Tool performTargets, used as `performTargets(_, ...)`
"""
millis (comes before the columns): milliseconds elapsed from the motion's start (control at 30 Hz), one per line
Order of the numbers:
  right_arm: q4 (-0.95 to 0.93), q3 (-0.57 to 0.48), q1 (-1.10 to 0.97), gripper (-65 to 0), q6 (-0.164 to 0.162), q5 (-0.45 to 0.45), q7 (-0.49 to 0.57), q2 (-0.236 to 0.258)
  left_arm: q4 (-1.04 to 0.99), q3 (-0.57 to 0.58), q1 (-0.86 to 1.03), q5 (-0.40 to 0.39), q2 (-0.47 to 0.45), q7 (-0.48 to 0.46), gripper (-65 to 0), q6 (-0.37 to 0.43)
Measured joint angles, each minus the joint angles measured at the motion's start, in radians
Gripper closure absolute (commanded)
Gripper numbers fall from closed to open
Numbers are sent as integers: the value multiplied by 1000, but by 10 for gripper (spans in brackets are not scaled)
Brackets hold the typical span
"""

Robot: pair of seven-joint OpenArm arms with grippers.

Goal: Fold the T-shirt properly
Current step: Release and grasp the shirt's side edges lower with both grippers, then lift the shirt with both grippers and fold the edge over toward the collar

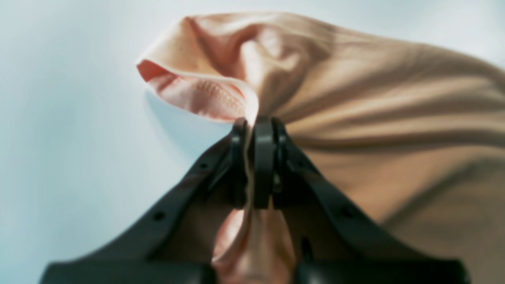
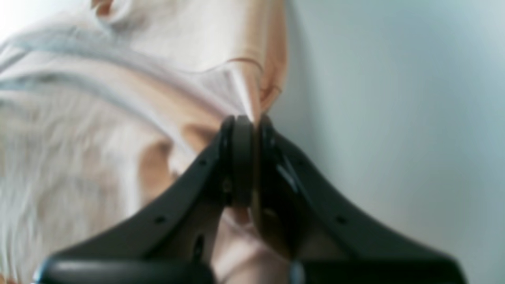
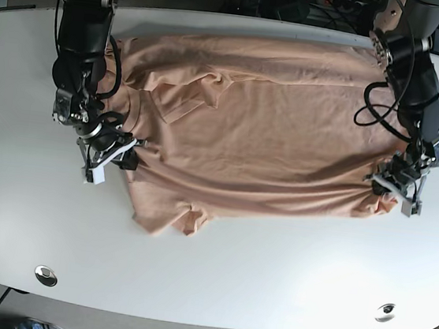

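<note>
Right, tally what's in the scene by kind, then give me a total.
T-shirt, peach: 1
Table, white: 1
Grippers, each shut on the T-shirt: 2, the left gripper and the right gripper
Total: 4

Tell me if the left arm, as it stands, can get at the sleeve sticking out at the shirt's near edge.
Probably not now. The left claw is shut on the T-shirt at its far side, while that sleeve lies near the right claw, also shut on cloth.
</note>
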Motion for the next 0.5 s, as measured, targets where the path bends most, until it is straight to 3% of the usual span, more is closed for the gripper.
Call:
performTargets(67, 102, 25, -84, -21, 9, 0, -39, -2, 192, -44, 87, 38, 28, 105, 0, -8)
performTargets(200, 339, 139, -254, -21, 8, -2, -116, -8, 545, -66, 242, 14, 97, 154, 0, -46)
performTargets(367, 517, 154, -244, -21, 8, 1, -212, -5, 693, -65, 261, 16, 105, 172, 0, -47)
performTargets(500, 513, 152, -91, -21, 5, -12, -288, 0, 703, 42, 95, 27, 98, 173, 0, -37)
